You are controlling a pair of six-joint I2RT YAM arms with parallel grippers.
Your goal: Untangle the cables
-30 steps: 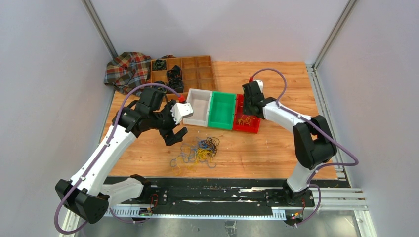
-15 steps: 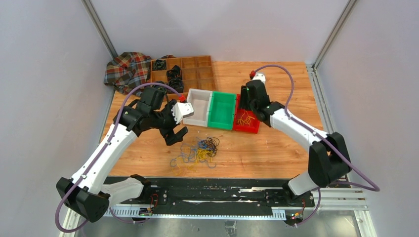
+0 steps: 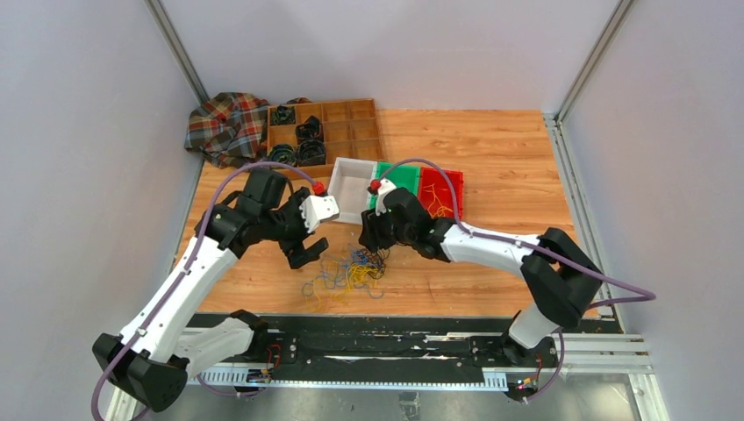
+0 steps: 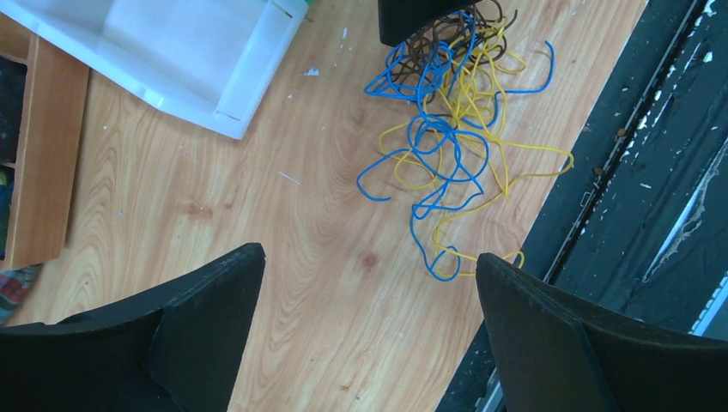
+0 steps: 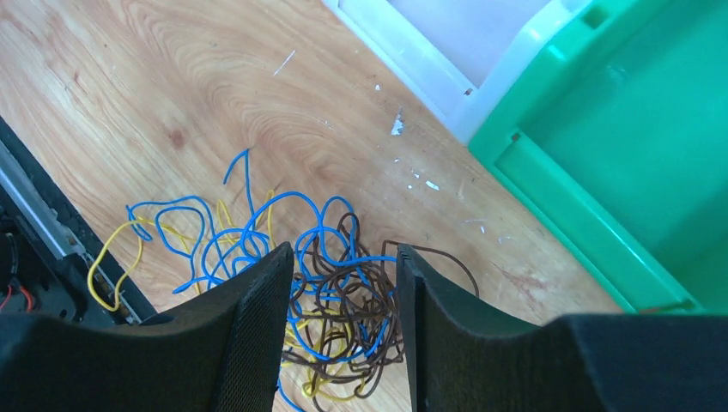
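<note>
Step in hand: approach to the tangle. The cables (image 3: pixel 355 267) (thin yellow, blue and brown strands) lie in one knotted heap on the wooden surface (image 3: pixel 500 149), near its front edge and just in front of the white bin (image 3: pixel 349 189).

The right fingers (image 3: pixel 372 239) hang over the heap's far edge at a moderate gap. Brown and blue strands show between them, and nothing is gripped. The left fingers (image 3: pixel 305 253) are spread wide and empty, above bare wood just left of the heap.

Next move, as judged: lower the right fingers onto a single outer loop, close, and draw it clear while the left fingers pin the remainder. Taking several strands at once would likely drag the whole heap.
</note>
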